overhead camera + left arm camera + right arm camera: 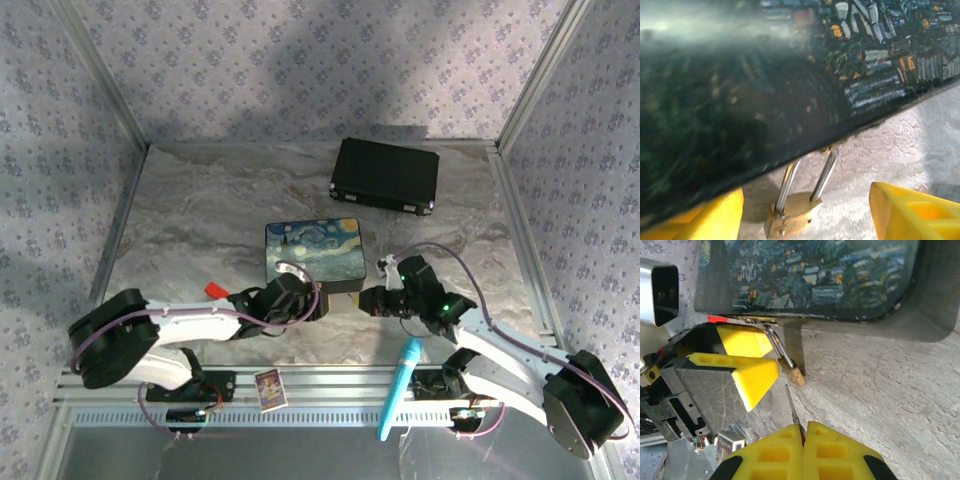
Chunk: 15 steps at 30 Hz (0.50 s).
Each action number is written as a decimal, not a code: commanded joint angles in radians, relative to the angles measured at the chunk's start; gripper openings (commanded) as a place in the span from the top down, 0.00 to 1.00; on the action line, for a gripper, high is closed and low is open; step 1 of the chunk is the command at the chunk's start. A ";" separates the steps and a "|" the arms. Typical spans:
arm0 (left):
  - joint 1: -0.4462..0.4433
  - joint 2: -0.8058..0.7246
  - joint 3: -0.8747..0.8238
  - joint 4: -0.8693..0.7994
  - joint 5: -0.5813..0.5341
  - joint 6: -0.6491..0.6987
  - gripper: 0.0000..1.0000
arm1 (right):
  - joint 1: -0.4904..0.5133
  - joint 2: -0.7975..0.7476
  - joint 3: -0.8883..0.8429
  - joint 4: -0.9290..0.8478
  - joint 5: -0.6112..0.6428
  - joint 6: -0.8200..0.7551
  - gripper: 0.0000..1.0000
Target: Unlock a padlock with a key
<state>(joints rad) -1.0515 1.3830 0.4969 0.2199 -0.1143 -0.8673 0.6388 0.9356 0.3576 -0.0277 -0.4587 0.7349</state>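
- A painted tin (313,252) with a swirling night-sky picture on its lid sits in the middle of a grey marbled desk (200,220). The lid is shut, so its contents are hidden.
- A black case (385,175), also closed, lies further back and to the right, well apart from the tin.
- The padlock (791,215), small and brass with a thin silver shackle, hangs from the latch on the tin's near edge. The top of the shackle runs up under that edge.
- The left gripper (806,202) has its yellow fingers (910,210) spread apart, 1 on each side of the padlock and not touching it.
- The right gripper (804,432) has its fingers pressed together on a key (792,407). The thin blade points toward the padlock and stops just short of it.
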 commanded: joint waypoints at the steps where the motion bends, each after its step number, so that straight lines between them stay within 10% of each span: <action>1: -0.016 0.063 0.020 0.077 -0.077 0.056 0.34 | -0.006 -0.006 -0.021 -0.003 0.012 -0.007 1.00; 15: -0.111 0.120 0.042 0.054 -0.199 -0.057 0.85 | 0.001 0.041 -0.057 0.078 0.005 0.033 1.00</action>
<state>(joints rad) -1.1606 1.4944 0.5293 0.2710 -0.2642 -0.8791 0.6392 0.9619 0.3065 0.0063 -0.4427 0.7475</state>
